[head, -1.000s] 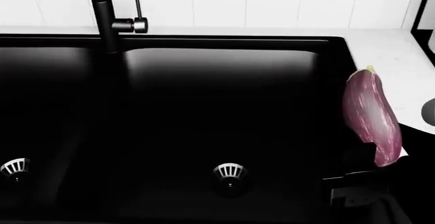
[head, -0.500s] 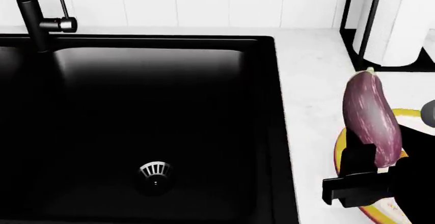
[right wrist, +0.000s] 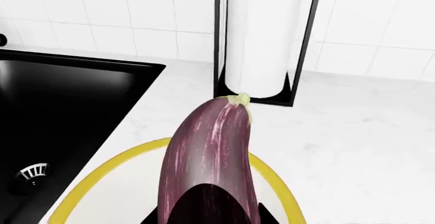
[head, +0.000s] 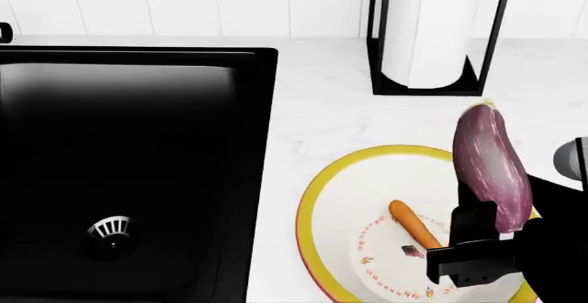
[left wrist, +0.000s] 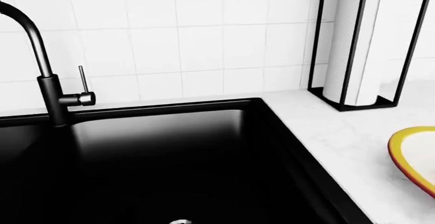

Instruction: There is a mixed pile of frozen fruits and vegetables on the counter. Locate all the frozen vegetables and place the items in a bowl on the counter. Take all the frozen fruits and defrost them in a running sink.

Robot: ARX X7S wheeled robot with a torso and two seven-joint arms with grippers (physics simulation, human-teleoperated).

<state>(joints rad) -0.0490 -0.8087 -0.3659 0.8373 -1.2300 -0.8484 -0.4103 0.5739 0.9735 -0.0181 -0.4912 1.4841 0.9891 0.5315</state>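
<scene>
My right gripper [head: 485,228] is shut on the long purple eggplant [head: 489,162], which stands nearly upright, stem end up, over the right part of the bowl [head: 310,210]. In the right wrist view the eggplant [right wrist: 212,152] rises from that gripper [right wrist: 211,215] with the bowl's yellow rim [right wrist: 102,175] beneath it. The orange carrot [head: 414,224] lies inside the bowl. The black sink [head: 129,131] is to the left, sunk in the white counter [head: 321,110]. My left gripper is out of view. The frozen fruits are out of view.
A paper towel roll in a black stand [head: 432,31] is behind the bowl by the tiled wall. A silver drain strainer [head: 110,228] sits in the basin. The left wrist view shows the black faucet [left wrist: 51,86], the sink [left wrist: 170,152] and the bowl's edge [left wrist: 408,155].
The head view has shifted right: the sink and faucet slid left, and the bowl, carrot and towel stand came into view. The eggplant stays in my right gripper, now over the bowl.
</scene>
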